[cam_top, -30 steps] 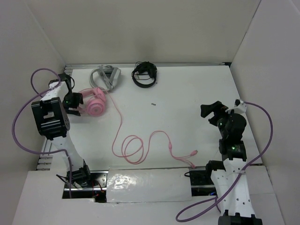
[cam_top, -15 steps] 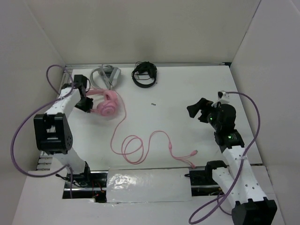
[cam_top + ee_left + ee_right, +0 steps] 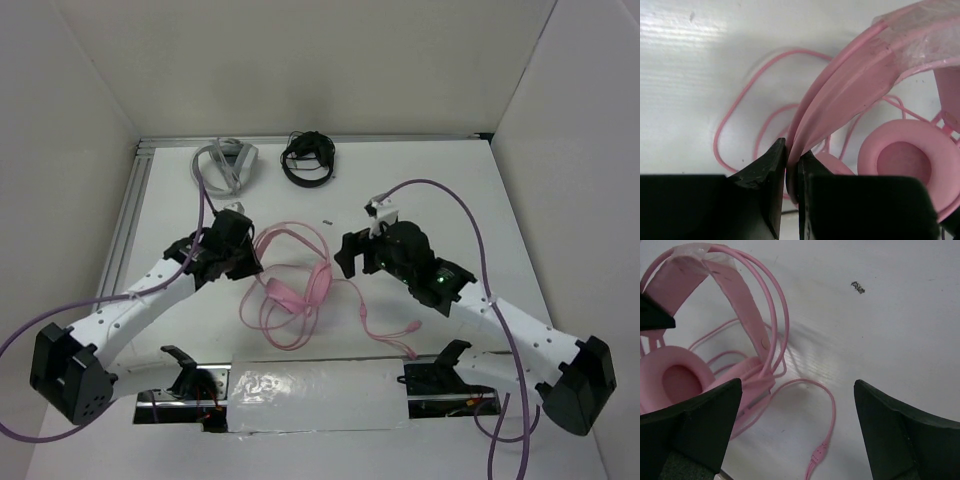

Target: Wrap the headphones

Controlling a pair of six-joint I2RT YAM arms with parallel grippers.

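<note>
Left end effector (image 3: 792, 156) pinches the pink headphones (image 3: 855, 82) by the headband edge only, so they could slip. Right end effector (image 3: 797, 427) is spread.

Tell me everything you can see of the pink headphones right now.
Pink over-ear headphones, matte plastic by the look, mid-table between the arms. The left gripper is shut on the thin headband, which has clear film around its top. Round padded earcups hang below; whether they touch the table is unclear. The thin cable lies looped on the table, its plug to the right. The right gripper is open beside them, holding nothing.
</note>
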